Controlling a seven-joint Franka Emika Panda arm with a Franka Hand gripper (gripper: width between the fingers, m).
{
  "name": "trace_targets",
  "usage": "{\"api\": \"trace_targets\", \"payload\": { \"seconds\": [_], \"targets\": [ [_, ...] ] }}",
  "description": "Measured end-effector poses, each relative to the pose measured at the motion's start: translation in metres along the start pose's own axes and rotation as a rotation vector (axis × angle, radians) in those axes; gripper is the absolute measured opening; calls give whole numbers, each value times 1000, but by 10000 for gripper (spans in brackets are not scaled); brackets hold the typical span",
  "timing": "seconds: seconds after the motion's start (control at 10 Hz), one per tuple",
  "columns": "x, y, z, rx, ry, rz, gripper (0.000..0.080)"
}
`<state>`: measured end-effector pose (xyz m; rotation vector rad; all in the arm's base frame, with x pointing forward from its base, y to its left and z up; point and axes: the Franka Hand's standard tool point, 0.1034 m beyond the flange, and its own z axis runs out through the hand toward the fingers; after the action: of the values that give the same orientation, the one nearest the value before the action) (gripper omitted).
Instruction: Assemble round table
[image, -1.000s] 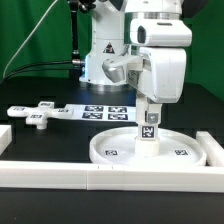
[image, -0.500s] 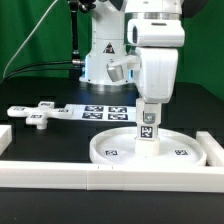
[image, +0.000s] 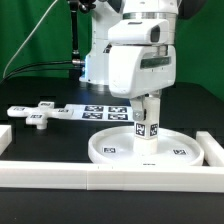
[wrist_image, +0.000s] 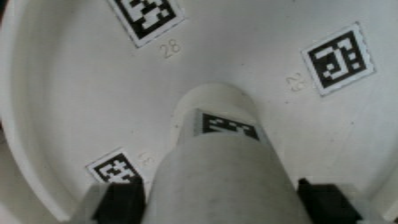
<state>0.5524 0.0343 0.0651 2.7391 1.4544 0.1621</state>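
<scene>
The large rimmed round disc (image: 150, 148) lies flat on the black table near the front rail. The short cylindrical leg (image: 148, 128) stands upright on the disc's middle, a tag on its side. My gripper (image: 148, 103) is shut on the leg's upper end from above. In the wrist view the leg (wrist_image: 222, 150) runs down to the disc (wrist_image: 71, 90), with my black fingertips (wrist_image: 119, 203) on both sides of it. The cross-shaped foot (image: 33, 114) lies on the table at the exterior view's left, apart from the gripper.
The marker board (image: 100, 112) lies flat behind the disc. Long white border rails run along the front (image: 90, 175) and at the exterior view's right (image: 214, 150). The robot's base (image: 100, 60) stands at the back.
The wrist and hand have turned about the upright axis while holding the leg. The leg's tag has shifted round. The disc has shifted a little; the foot stays put.
</scene>
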Motion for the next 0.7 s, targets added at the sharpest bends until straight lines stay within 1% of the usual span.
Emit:
{"api": "trace_targets", "payload": {
  "seconds": [0.1, 0.2, 0.3, 0.6, 0.7],
  "targets": [
    [0, 0, 0, -1, 4, 48, 410],
    [0, -1, 1, -3, 17, 191, 410],
    [0, -3, 1, 4, 18, 289, 410],
    [2, -6, 0, 45, -9, 598, 410],
    [2, -6, 0, 45, -9, 651, 410]
  ]
}}
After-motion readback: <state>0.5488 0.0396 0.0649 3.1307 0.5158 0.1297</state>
